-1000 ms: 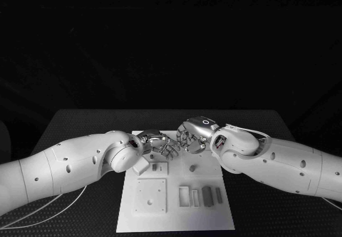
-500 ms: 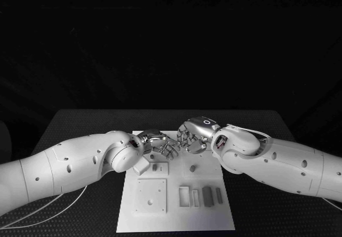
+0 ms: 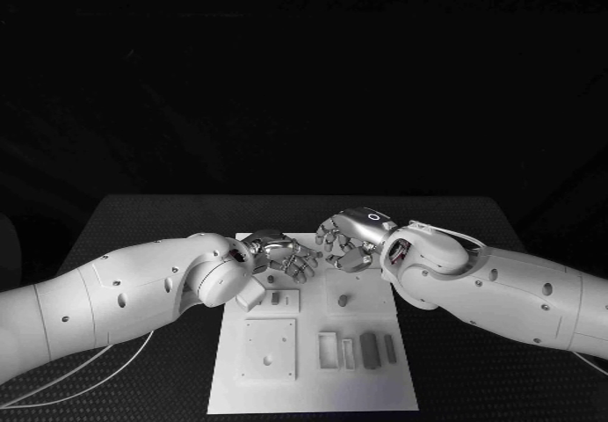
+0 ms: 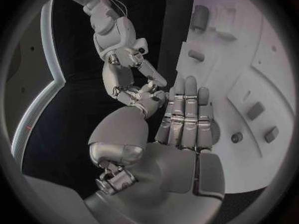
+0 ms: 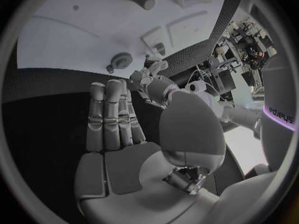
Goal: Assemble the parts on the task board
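The table [image 3: 152, 220] is black with a fine woven texture. The board [image 3: 310, 387] is plain white. The parts [image 3: 369, 348] on it are grey, darker than the board. Both arms are white, and the left hand [image 3: 281, 258] and right hand [image 3: 344, 239] are shiny silver.

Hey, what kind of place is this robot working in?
Probably a robotics lab test bench: a black table with a white task board carrying small grey parts, against a dark backdrop.
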